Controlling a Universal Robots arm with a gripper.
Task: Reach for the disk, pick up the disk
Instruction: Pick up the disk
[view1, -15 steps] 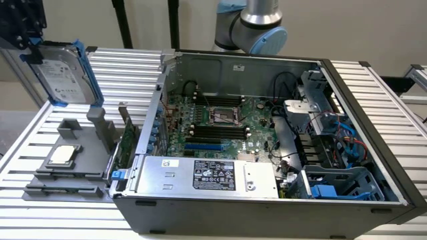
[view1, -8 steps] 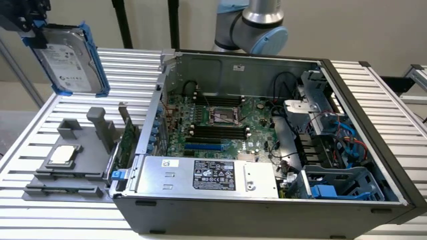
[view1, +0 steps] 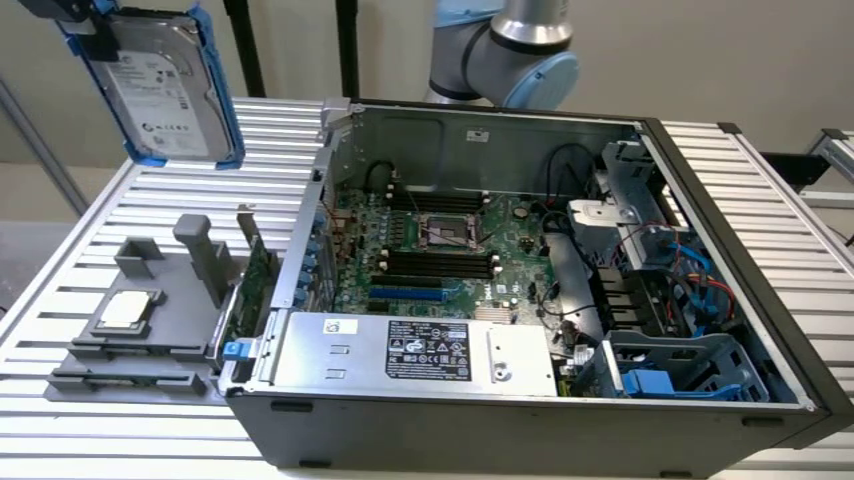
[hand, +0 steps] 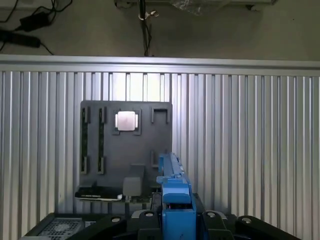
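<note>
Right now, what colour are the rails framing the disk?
Blue rails around the silver-grey disk; the exterior view shows it best.

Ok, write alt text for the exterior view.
The gripper holds the disk, a labelled drive in blue rails, high above a slatted table. On it sit an open computer case and a grey tray with a square chip.
</note>
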